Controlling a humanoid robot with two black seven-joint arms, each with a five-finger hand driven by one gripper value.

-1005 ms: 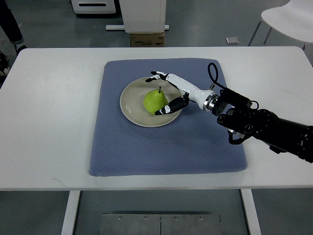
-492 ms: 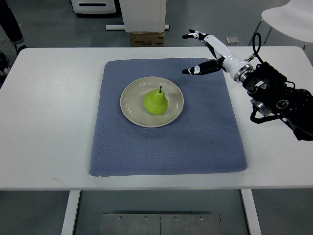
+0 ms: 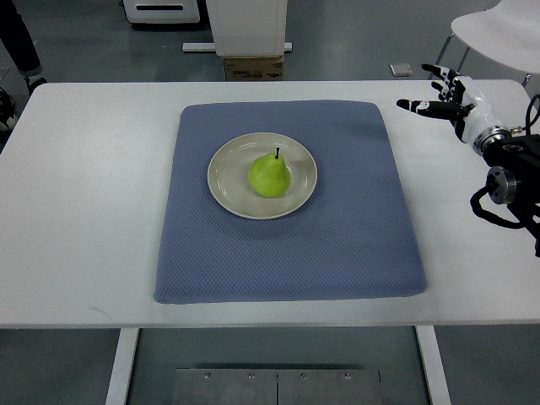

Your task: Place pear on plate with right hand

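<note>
On the white table, centre: one blue-grey quilted mat, square, lying flat. On the mat's upper middle: one round beige plate. On the plate, slightly right of its centre: one green pear, upright, dark stem pointing up and away from the camera; nothing touches it.

At the table's far right corner: right hand, white with black fingertips, released and holding nothing. Fingers are spread and extended toward the picture's left, thumb apart from the rest. Hand is well apart from the plate and off the mat, over the bare table top near its back edge. Wrist joins a black forearm that enters from the right edge, cables looped beside it.

Beyond the table: grey floor, a cardboard box under a white stand, a white chair at upper right.
</note>
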